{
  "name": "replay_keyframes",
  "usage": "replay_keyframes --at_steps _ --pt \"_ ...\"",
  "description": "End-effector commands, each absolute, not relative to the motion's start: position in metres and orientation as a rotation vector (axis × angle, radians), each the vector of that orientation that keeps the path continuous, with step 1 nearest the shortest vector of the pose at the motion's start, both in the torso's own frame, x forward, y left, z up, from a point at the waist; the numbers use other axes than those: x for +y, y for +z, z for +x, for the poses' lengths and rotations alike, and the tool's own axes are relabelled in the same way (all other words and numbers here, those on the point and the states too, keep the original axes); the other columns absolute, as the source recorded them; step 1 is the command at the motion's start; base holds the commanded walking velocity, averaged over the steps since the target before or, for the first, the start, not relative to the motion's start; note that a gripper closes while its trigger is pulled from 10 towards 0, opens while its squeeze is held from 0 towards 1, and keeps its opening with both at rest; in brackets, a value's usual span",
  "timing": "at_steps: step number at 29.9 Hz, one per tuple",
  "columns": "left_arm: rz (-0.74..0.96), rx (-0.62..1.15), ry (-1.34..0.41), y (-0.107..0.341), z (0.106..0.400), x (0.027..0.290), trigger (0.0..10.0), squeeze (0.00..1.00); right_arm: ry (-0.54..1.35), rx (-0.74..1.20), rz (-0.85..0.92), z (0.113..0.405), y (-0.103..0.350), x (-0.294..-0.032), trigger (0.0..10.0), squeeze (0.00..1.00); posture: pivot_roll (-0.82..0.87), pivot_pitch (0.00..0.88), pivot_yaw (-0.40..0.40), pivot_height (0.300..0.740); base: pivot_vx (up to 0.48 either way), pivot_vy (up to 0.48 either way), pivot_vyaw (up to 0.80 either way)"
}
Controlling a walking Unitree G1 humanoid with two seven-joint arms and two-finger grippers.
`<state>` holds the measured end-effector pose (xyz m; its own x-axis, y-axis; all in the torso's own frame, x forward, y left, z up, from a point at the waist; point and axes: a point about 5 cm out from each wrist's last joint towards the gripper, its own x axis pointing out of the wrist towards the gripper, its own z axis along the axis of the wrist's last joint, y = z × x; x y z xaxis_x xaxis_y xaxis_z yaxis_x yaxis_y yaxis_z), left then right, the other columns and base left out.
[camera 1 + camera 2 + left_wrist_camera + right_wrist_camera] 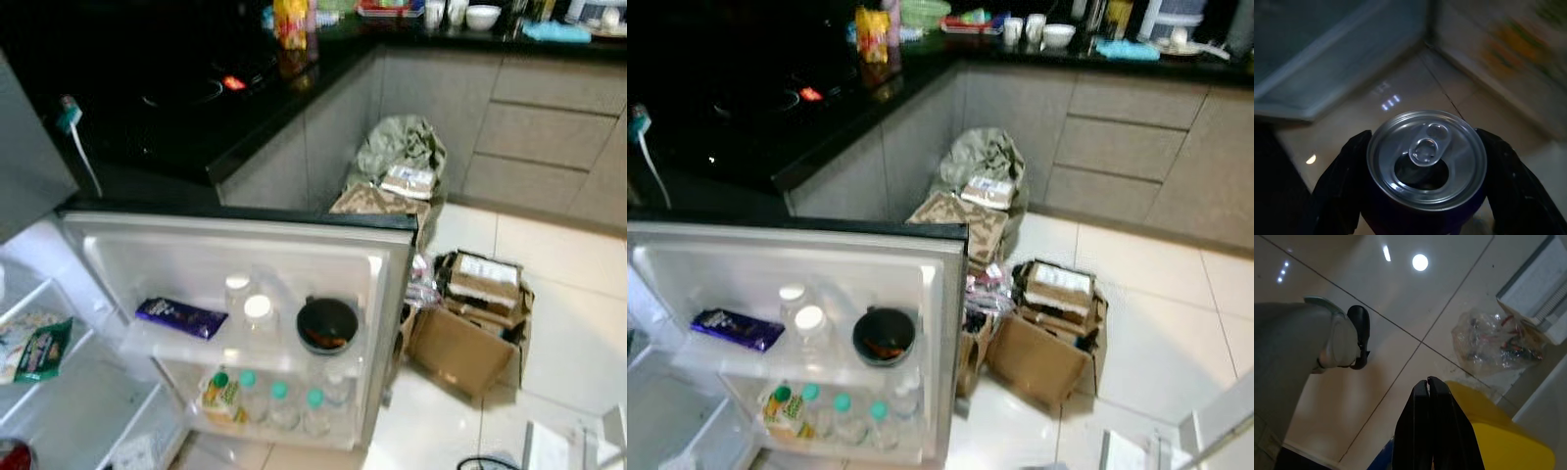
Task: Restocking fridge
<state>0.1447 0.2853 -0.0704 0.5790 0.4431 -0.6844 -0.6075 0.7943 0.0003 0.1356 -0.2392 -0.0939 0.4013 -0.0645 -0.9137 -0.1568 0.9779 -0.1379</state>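
The small fridge stands open, its door [235,235] swung toward me. The door's upper shelf holds a purple packet [180,316], two white-capped bottles [258,311] and a black bowl [326,324]. Below stand several green-capped bottles [279,401] and a carton [220,394]. A green packet [41,350] lies on a white shelf [69,401] inside the fridge. My left gripper [1423,137] is shut on a dark blue can [1426,161] with a silver, opened top, one black finger on each side. My right gripper [1427,381] hangs shut over the tiled floor, holding nothing.
Cardboard boxes [470,323] and a grey-green bag [397,147] crowd the floor right of the door. A black counter [196,108] runs behind. A person's leg [1288,342] and shoe [1359,333], a plastic bag [1493,342] and a yellow object [1498,435] lie near my right gripper.
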Motion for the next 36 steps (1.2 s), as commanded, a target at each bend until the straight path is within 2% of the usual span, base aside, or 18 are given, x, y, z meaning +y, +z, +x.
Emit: replay_keyframes --at_steps 1,4,9,12,13,14,18,19,21,23,24,27,28,30,32,35,36 --pt "-0.207 0.582 0.764 -0.045 0.159 0.323 10.0 0.0 0.052 1.162 -0.199 0.135 -0.094 -0.24 10.0 0.0 -0.11 0.0 0.006 0.74 0.0 0.0 0.0" --pt "-0.2 0.401 0.872 -0.011 0.176 0.357 10.0 0.0 0.052 1.154 -0.198 0.138 -0.093 -0.241 10.0 0.0 -0.11 0.0 0.01 0.74 0.0 0.0 0.0" --pt "-0.209 0.275 0.881 0.009 0.189 0.37 10.0 0.0 0.053 1.154 -0.195 0.137 -0.093 -0.241 10.0 0.0 -0.11 0.0 0.013 0.74 0.0 0.0 0.0" --pt "-0.246 0.17 0.833 0.025 0.201 0.376 10.0 0.0 0.061 1.158 -0.197 0.136 -0.093 -0.24 10.0 0.0 -0.11 0.0 0.011 0.74 0.0 0.0 0.0" --pt "-0.295 0.114 0.767 0.032 0.209 0.377 10.0 0.0 0.065 1.16 -0.198 0.135 -0.094 -0.239 10.0 0.0 -0.11 0.0 0.011 0.74 0.0 0.0 0.0" --pt "-0.376 0.027 0.635 0.042 0.221 0.373 10.0 0.0 0.069 1.162 -0.197 0.135 -0.094 -0.238 10.0 0.0 -0.11 0.0 0.011 0.74 0.0 0.0 0.0" --pt "-0.419 -0.024 0.553 0.047 0.229 0.368 10.0 0.0 0.07 1.162 -0.196 0.135 -0.095 -0.238 10.0 0.0 -0.11 0.0 0.011 0.74 0.0 0.0 0.0" --pt "-0.425 -0.06 0.473 0.053 0.235 0.363 10.0 0.0 0.071 1.163 -0.196 0.134 -0.095 -0.237 10.0 0.0 -0.11 0.0 0.011 0.74 0.0 0.0 0.0" --pt "-0.425 -0.06 0.473 0.053 0.235 0.363 10.0 0.0 0.071 1.163 -0.196 0.134 -0.095 -0.237 10.0 0.0 -0.11 0.0 0.011 0.74 0.0 0.0 0.0" --pt "-0.458 -0.169 0.253 0.072 0.254 0.347 10.0 0.0 0.077 1.164 -0.198 0.135 -0.095 -0.237 10.0 0.0 -0.1 0.0 0.008 0.74 0.0 0.0 0.0" --pt "-0.458 -0.169 0.253 0.072 0.254 0.347 10.0 0.0 0.077 1.164 -0.198 0.135 -0.095 -0.237 10.0 0.0 -0.1 0.0 0.008 0.74 0.0 0.0 0.0" --pt "-0.45 -0.263 -0.071 0.101 0.276 0.318 10.0 0.0 0.085 1.162 -0.199 0.135 -0.095 -0.235 10.0 0.0 -0.1 0.0 0.008 0.74 0.0 0.0 0.0" --pt "-0.45 -0.263 -0.071 0.101 0.276 0.318 10.0 0.0 0.085 1.162 -0.199 0.135 -0.095 -0.235 10.0 0.0 -0.1 0.0 0.008 0.74 0.0 0.0 0.0" --pt "-0.434 -0.28 -0.186 0.11 0.28 0.308 10.0 0.0 0.087 1.163 -0.199 0.135 -0.095 -0.235 10.0 0.0 -0.1 0.0 0.008 0.74 0.0 0.0 0.0" --pt "-0.434 -0.28 -0.186 0.11 0.28 0.308 10.0 0.0 0.087 1.163 -0.199 0.135 -0.095 -0.235 10.0 0.0 -0.1 0.0 0.008 0.74 0.0 0.0 0.0" --pt "-0.419 -0.333 -0.363 0.13 0.281 0.294 10.0 0.0 0.088 1.165 -0.197 0.135 -0.095 -0.235 10.0 0.0 -0.1 0.0 0.008 0.74 0.0 0.0 0.0" --pt "-0.419 -0.333 -0.363 0.13 0.281 0.294 10.0 0.0 0.088 1.165 -0.197 0.135 -0.095 -0.235 10.0 0.0 -0.1 0.0 0.008 0.74 0.0 0.0 0.0"
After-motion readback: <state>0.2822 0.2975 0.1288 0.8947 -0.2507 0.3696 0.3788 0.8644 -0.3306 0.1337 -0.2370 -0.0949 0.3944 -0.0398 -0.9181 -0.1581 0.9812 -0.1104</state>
